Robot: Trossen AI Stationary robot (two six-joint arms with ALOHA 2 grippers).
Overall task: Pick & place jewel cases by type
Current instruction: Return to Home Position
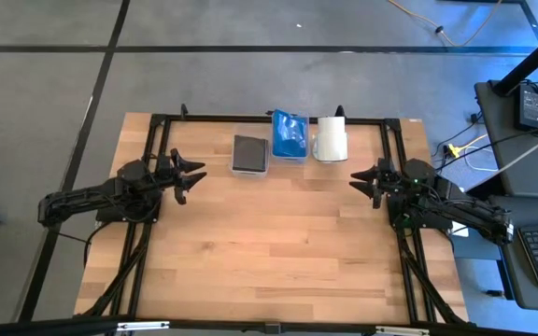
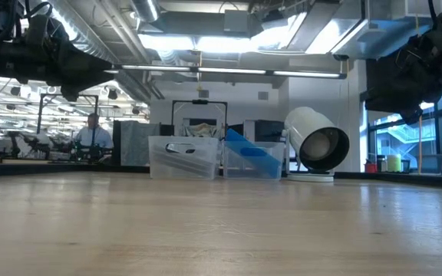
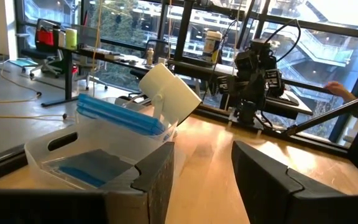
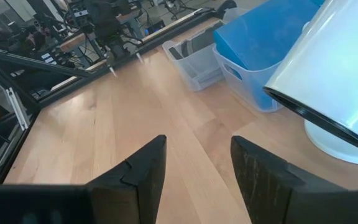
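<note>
Left gripper (image 3: 202, 152) fills the foreground of its wrist view. Its fingers are spread with nothing between them. It hangs above the left side of the table (image 1: 269, 252), well apart from the bins. Right gripper (image 4: 197, 146) is likewise spread and empty, over the right side, near the white roll (image 1: 331, 140).

Dark jewel cases (image 1: 249, 153) lie flat in the left bin (image 1: 250, 174). Blue jewel cases (image 1: 289, 133) sit in the right bin (image 1: 291, 159), tilted, with an upper corner above the rim. No case is seen loose on the table.

Judgement: sorting looks complete. The cases are probably light, stiff, brittle and slick-faced, so best pinched across opposite thin edges. The blue ones offer a raised edge. The dark ones, lying flat low in the bin, would be awkward to grip.
</note>
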